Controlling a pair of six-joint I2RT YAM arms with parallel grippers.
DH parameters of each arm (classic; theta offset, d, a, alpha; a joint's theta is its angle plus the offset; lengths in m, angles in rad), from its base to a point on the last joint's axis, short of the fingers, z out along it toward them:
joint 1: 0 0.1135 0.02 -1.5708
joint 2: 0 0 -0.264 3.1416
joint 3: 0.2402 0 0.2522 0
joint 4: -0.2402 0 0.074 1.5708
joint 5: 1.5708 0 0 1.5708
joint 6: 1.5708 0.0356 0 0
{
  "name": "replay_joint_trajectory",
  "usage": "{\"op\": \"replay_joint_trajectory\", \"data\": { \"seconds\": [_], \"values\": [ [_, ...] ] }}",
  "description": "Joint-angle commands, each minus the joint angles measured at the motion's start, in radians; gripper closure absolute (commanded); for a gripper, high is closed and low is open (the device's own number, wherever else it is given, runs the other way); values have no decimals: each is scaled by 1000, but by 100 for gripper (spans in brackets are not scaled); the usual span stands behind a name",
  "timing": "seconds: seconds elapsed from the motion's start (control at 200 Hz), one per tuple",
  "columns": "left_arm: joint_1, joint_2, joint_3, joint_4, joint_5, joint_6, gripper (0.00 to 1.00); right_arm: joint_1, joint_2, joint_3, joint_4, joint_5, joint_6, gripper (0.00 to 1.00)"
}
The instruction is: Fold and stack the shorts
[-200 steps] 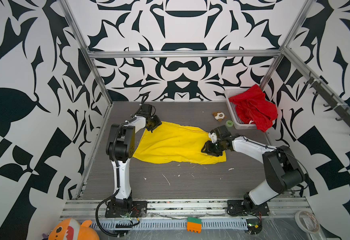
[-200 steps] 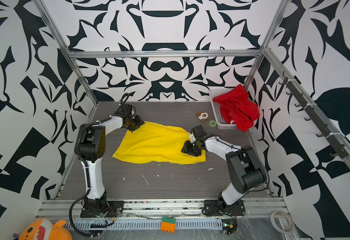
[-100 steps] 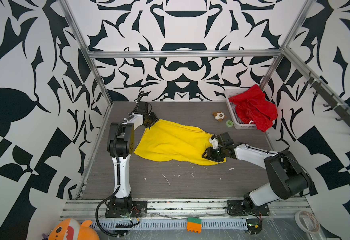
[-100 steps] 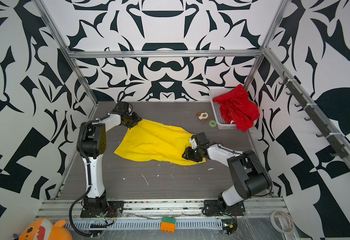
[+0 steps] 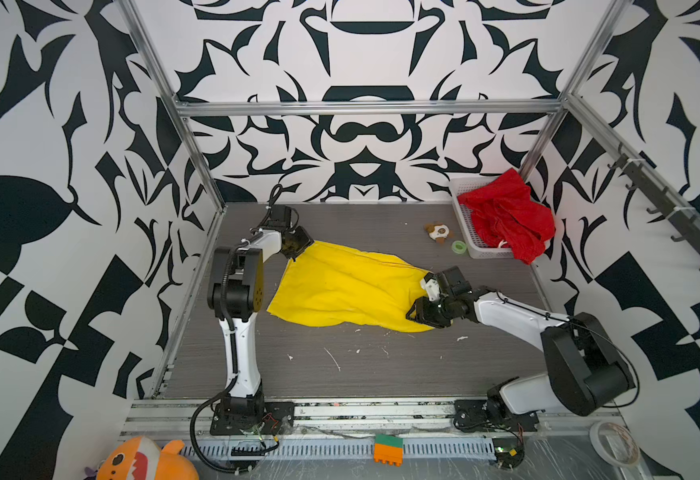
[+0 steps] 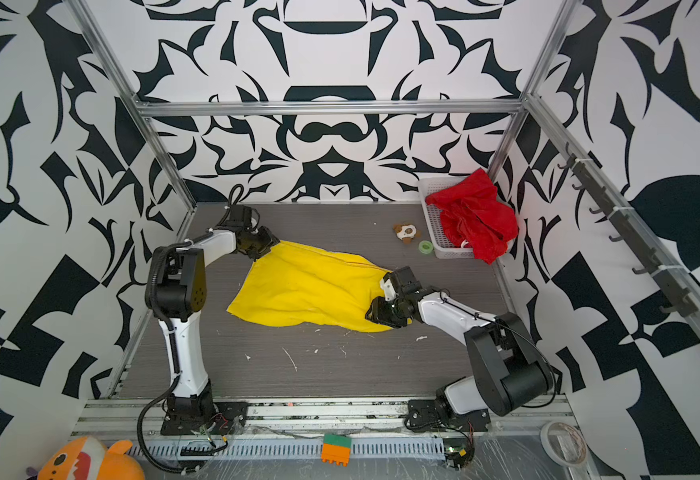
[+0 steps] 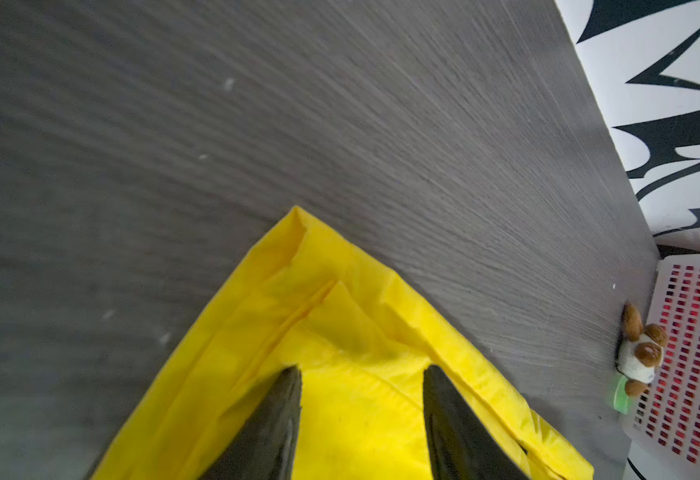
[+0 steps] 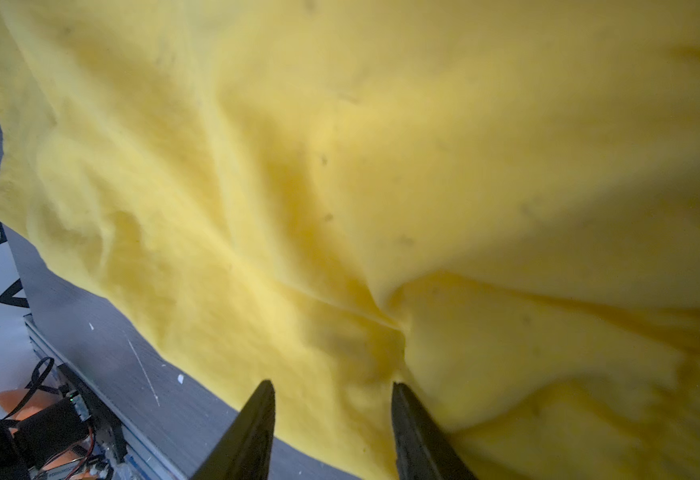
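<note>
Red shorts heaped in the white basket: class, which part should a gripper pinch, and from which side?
Probably the lobe of the red shorts that spills over the near rim of the basket, approached from above on the robot's side. It hangs free outside the mesh; the rest is heaped against the corner walls.

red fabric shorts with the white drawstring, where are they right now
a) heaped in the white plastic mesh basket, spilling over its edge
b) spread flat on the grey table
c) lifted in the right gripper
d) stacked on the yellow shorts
a: the red fabric shorts with a white drawstring lie bunched in the white plastic mesh basket at the back right corner.
</note>
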Motion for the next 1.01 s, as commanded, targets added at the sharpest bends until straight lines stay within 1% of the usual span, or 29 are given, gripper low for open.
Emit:
{"op": "replay_joint_trajectory", "data": {
  "seconds": [0.0,0.11,0.255,0.41,0.565,0.835,1.0],
  "values": [
    [5,-191,-58,-36,-12,14,48,3,-62,127,-82,24,-10,50],
    [-5,-329,-160,-54,-5,19,48,-4,-39,224,-94,40,-30,49],
    [-17,-484,-359,-36,9,-13,48,-7,91,333,-88,61,-43,50],
    [-19,-588,-558,-7,4,-53,48,-10,221,409,-56,80,-39,50],
    [-14,-615,-670,4,-26,-53,48,-17,307,455,-52,123,-33,51],
    [24,-574,-759,-14,-61,-71,49,-40,379,438,-51,202,-25,51],
    [79,-607,-841,-31,-78,-68,49,-86,414,426,-50,244,-18,50]
  ]
}}
